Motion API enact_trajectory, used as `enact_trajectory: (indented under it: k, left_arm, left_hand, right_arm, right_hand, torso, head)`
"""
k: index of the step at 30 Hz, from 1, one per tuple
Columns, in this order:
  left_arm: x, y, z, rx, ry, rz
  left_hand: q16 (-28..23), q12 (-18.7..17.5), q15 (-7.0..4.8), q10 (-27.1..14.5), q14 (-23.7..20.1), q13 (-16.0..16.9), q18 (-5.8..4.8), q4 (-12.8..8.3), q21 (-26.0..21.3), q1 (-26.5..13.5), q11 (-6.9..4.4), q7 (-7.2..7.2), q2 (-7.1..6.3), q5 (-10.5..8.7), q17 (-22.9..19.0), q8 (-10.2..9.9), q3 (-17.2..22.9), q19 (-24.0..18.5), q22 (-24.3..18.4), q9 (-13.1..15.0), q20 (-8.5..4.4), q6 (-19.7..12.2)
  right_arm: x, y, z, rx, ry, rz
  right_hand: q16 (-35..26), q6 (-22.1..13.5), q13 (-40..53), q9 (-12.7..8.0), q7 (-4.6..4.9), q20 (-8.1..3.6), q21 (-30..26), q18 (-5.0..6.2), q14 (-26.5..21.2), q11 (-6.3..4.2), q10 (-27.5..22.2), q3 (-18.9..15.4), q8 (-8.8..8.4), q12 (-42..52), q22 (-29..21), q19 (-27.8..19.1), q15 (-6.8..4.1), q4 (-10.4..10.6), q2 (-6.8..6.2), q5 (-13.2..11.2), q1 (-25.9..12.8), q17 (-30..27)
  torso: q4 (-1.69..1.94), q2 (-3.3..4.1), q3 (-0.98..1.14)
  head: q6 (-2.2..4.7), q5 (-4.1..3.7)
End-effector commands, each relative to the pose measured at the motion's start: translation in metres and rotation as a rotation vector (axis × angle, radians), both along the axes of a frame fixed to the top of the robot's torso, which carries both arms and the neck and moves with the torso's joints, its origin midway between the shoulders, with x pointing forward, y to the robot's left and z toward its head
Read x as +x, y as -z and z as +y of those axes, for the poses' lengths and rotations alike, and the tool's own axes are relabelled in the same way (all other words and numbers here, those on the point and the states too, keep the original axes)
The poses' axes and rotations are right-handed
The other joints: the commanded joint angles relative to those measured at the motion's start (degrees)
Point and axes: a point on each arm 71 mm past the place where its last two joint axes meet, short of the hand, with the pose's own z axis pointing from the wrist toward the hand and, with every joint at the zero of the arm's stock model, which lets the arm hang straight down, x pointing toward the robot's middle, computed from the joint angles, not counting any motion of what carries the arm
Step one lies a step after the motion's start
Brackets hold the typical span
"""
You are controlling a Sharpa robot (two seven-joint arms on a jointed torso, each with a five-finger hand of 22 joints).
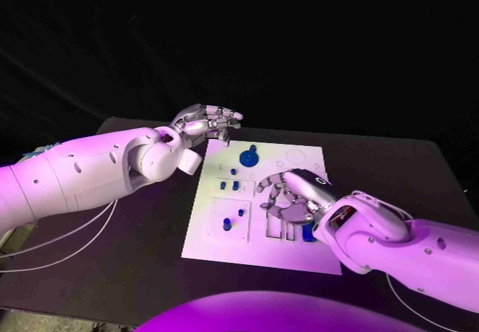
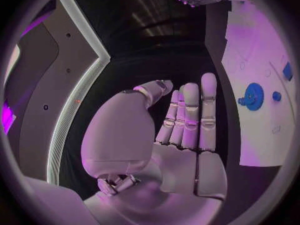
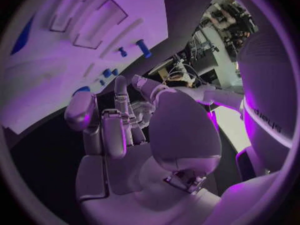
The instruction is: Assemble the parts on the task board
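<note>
The white task board [image 1: 214, 238] lies in the middle of the black table. A round blue part [image 1: 248, 158] sits near its far edge, and small blue parts [image 1: 237, 185] stand below it. Two more blue parts [image 1: 226, 223] are in the recess at the near left. My left hand [image 1: 208, 123] hovers above the board's far left corner, fingers straight and holding nothing. In the left wrist view the left hand [image 2: 184, 120] is beside the round part [image 2: 253, 96]. My right hand [image 1: 289, 197] hangs over the board's middle slots with curled fingers, holding nothing. A blue part [image 1: 309, 234] lies beside it.
The black table [image 1: 140, 256] extends around the board on all sides. White cables [image 1: 60, 242] trail from my left arm over the table's left edge. In the right wrist view the board [image 3: 62, 70] shows rectangular slots and small blue pegs [image 3: 142, 47].
</note>
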Motion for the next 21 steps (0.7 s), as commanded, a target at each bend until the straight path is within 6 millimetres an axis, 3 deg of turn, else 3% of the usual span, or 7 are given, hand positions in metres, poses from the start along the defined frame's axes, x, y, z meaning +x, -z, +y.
enact_trajectory:
  k: [1,3,5,10,12,16,21]
  left_arm:
    - [-0.001,-0.001,-0.001,-0.005,0.015,-0.004]
    - [-0.001,-0.001,-0.001,-0.005,0.013,-0.005]
    - [-0.001,-0.001,0.000,-0.005,0.012,-0.005]
    - [-0.002,-0.002,0.001,-0.005,0.010,-0.006]
    - [-0.002,-0.002,0.002,-0.005,0.010,-0.007]
    - [-0.002,-0.002,0.002,-0.005,0.010,-0.007]
    - [-0.003,-0.002,0.002,-0.005,0.010,-0.007]
  left_hand:
    - [0.20,0.27,-0.09,-0.55,-0.34,-0.09,0.87,-0.07,-0.36,-0.22,0.02,-0.03,0.31,-0.12,-0.09,0.15,-0.37,0.06,-0.10,-0.02,0.21,-0.39]
    - [0.20,0.27,-0.09,-0.55,-0.34,-0.09,0.87,-0.07,-0.36,-0.22,0.02,-0.03,0.31,-0.12,-0.09,0.15,-0.37,0.06,-0.10,-0.02,0.21,-0.39]
    - [0.20,0.27,-0.09,-0.55,-0.34,-0.09,0.87,-0.07,-0.36,-0.22,0.02,-0.03,0.31,-0.12,-0.09,0.15,-0.37,0.06,-0.10,-0.02,0.21,-0.39]
    - [0.20,0.27,-0.09,-0.55,-0.34,-0.09,0.87,-0.07,-0.36,-0.22,0.02,-0.03,0.31,-0.12,-0.09,0.15,-0.37,0.06,-0.10,-0.02,0.21,-0.39]
    - [0.20,0.27,-0.09,-0.55,-0.34,-0.09,0.87,-0.07,-0.36,-0.22,0.02,-0.03,0.31,-0.12,-0.09,0.15,-0.37,0.06,-0.10,-0.02,0.21,-0.39]
    - [0.20,0.27,-0.09,-0.55,-0.34,-0.09,0.87,-0.07,-0.36,-0.22,0.02,-0.03,0.31,-0.12,-0.09,0.15,-0.37,0.06,-0.10,-0.02,0.21,-0.39]
    - [0.20,0.27,-0.09,-0.55,-0.34,-0.09,0.87,-0.07,-0.36,-0.22,0.02,-0.03,0.31,-0.12,-0.09,0.15,-0.37,0.06,-0.10,-0.02,0.21,-0.39]
  right_arm:
    - [0.009,0.004,-0.030,0.089,0.129,0.264]
    - [0.012,0.005,-0.050,0.073,0.182,0.316]
    - [0.013,0.005,-0.069,0.054,0.228,0.352]
    - [0.007,0.008,-0.096,0.001,0.292,0.379]
    - [0.002,0.011,-0.104,-0.038,0.308,0.373]
    - [-0.005,0.017,-0.113,-0.097,0.335,0.362]
    - [-0.013,0.028,-0.115,-0.150,0.357,0.364]
  right_hand:
    - [0.57,0.53,4.73,2.10,-0.63,-0.28,0.72,-0.97,2.89,-0.72,-0.46,-2.05,2.73,5.01,0.78,0.64,-0.48,1.29,0.55,0.86,-0.95,0.60]
    - [1.46,-0.48,12.07,5.08,-1.25,-0.76,2.08,-1.30,3.26,-1.38,-2.07,-4.19,5.91,12.83,2.19,1.53,-0.90,2.40,0.67,2.14,-1.50,2.18]
    - [2.73,-1.05,17.29,6.96,-1.55,-0.89,3.79,-1.69,3.80,-1.50,-2.93,-5.29,7.89,18.31,3.79,2.52,-1.06,3.65,0.73,2.90,-2.26,4.83]
    - [3.67,-2.27,31.65,9.81,-1.78,-0.93,4.44,-1.84,4.04,-1.55,-1.36,-7.01,10.66,31.47,4.74,2.92,-1.14,6.48,0.37,2.93,-3.86,6.62]
    - [3.90,-2.14,35.40,10.99,-2.03,-1.03,4.85,-1.95,4.13,-1.73,-0.10,-8.12,11.84,34.84,5.20,3.18,-1.25,7.84,0.06,4.04,-4.81,7.15]
    - [4.38,-2.33,39.09,12.13,-2.29,-1.19,5.55,-2.12,4.35,-1.94,1.31,-9.26,12.79,38.06,5.90,3.61,-1.42,9.09,-0.26,4.28,-5.11,8.37]
    - [4.66,-3.16,40.52,12.37,-2.20,-1.22,5.44,-2.11,4.47,-1.88,1.73,-9.83,12.63,39.24,5.91,3.60,-1.40,9.76,-0.45,3.91,-5.01,9.09]
  torso:
    - [-0.46,-0.27,-0.07]
    - [-0.64,-0.38,-0.16]
    - [-0.83,-0.45,-0.19]
    - [-1.42,-0.60,-0.13]
    - [-1.60,-0.68,-0.14]
    - [-1.77,-0.81,-0.24]
    - [-1.93,-0.89,-0.34]
  head:
    - [0.22,-1.35]
    - [0.40,-1.99]
    - [0.35,-2.42]
    - [0.31,-3.06]
    - [0.24,-3.16]
    - [0.56,-3.55]
    - [0.58,-3.56]
